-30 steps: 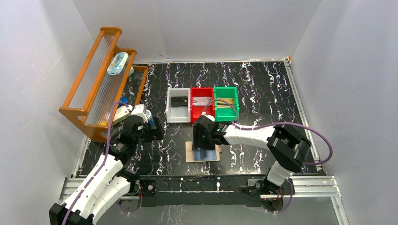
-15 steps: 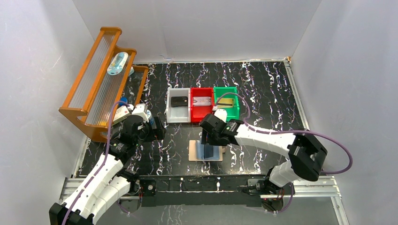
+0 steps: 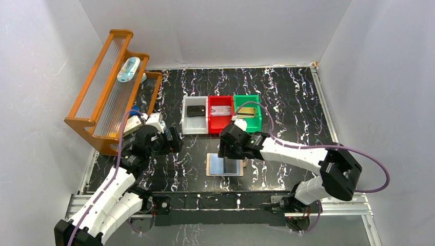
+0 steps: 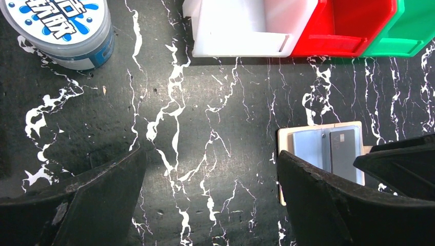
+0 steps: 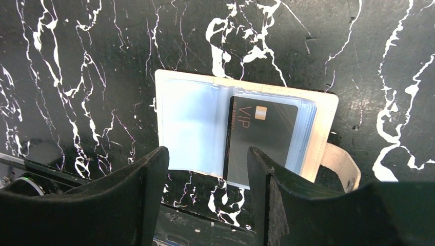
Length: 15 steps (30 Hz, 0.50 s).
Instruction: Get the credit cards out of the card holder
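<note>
The card holder [image 5: 192,123] lies open on the table, tan outside with pale blue pockets, its strap tab [image 5: 341,161] sticking out to the right. A black VIP credit card [image 5: 261,136] sits in its right-hand pocket. My right gripper [image 5: 206,154] hovers just above the holder's far edge, open, with nothing between its fingers. In the top view the right gripper [image 3: 231,148] is at the far edge of the card holder [image 3: 225,166]. My left gripper [image 4: 210,156] is open over bare table, left of the card holder [image 4: 323,148].
Three bins stand in a row behind the holder: grey [image 3: 195,123] with a black card, red [image 3: 220,122] with a pale card, green [image 3: 247,122] with a yellowish card. An orange rack [image 3: 110,87] fills the back left. A round blue-and-white tub [image 4: 56,25] stands near the left gripper.
The right gripper has risen higher over the holder and its elbow has swung right. The holder now lies flat open. The left arm has barely moved.
</note>
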### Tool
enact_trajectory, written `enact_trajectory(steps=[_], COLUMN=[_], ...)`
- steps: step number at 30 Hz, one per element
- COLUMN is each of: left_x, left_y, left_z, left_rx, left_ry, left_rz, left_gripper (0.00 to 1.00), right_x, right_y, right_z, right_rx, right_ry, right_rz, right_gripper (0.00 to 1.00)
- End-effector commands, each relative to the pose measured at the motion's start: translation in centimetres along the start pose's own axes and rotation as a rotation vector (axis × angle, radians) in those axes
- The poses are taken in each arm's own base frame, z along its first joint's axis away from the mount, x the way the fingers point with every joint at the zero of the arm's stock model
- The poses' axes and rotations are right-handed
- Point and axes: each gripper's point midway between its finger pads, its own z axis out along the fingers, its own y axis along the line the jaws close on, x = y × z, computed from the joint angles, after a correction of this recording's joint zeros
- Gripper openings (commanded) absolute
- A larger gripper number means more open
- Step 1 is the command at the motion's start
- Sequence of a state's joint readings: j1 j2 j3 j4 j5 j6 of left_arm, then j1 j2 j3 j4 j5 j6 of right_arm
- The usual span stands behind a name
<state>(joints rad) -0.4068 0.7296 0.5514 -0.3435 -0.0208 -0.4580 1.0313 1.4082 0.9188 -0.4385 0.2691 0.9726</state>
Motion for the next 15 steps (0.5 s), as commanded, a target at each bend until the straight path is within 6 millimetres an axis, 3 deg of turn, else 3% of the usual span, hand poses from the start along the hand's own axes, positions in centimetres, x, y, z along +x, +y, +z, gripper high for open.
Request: enact_trajectory(steps=[1,11,13,15], left_x=[-0.5,-2.9,-3.0,-2.7], left_y=[-0.9,-1.5,-2.3,-4.3], left_z=[-0.3,-1.2,-1.8,-2.7], left_rx=[0.045,0.059,0.101,0.217], left_ry=[-0.007,-0.106,-0.105,-0.081], left_rz=[-0.006,-0.025,-0.018,0.023], left_gripper=[0.98,0.98,0.98,0.98], right_x=[0.4,0.0,0.2,0.3], right_y=[0.1,0.0,-0.4,-0.2], right_z=[0.8,0.5,0.2,-0.4], right_rx=[-0.014,-0.028,-0.042,-0.088], right_ry=[0.015,0.01,0.006,0.008], right_rz=[0.016,0.054,0.084,0.104], right_gripper=[0.65,0.71,0.74,0.75])
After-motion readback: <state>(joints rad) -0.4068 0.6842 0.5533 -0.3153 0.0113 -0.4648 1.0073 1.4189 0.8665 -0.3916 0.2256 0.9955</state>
